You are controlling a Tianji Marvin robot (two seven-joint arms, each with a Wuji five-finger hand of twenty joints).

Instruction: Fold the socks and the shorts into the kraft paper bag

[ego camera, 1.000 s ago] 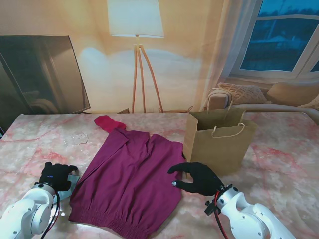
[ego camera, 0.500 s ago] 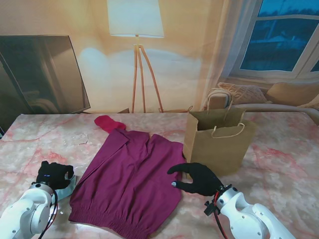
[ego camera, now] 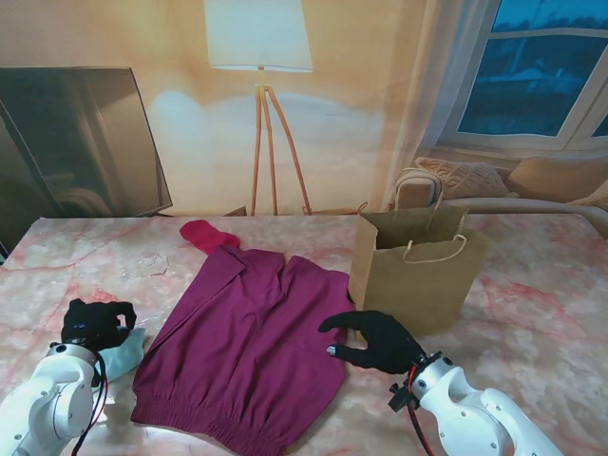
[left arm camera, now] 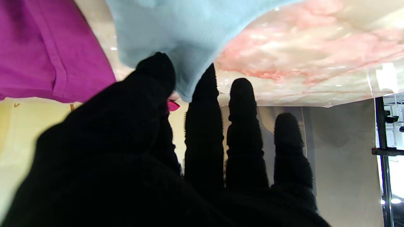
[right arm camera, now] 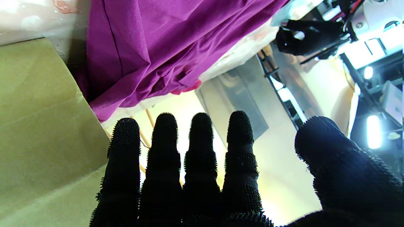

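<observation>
The magenta shorts (ego camera: 247,342) (right arm camera: 164,41) lie spread flat in the middle of the marble table. A red sock (ego camera: 209,233) sits just beyond their far left corner. The kraft paper bag (ego camera: 418,275) (right arm camera: 38,110) stands upright and open to the right of the shorts. My left hand (ego camera: 93,323) (left arm camera: 189,151) is left of the shorts, thumb and forefinger pinched on a corner of a light blue sock (ego camera: 122,359) (left arm camera: 176,28). My right hand (ego camera: 375,342) (right arm camera: 202,170) hovers at the shorts' right edge, next to the bag, fingers spread and holding nothing.
A crumpled clear plastic scrap (ego camera: 147,264) lies on the table at the far left. Behind the table stand a dark TV screen (ego camera: 76,142) and a floor lamp (ego camera: 258,38). A sofa with cushions (ego camera: 494,180) is at the back right.
My left hand has lifted slightly, taking the light blue sock's corner with it. The right hand has stayed put.
</observation>
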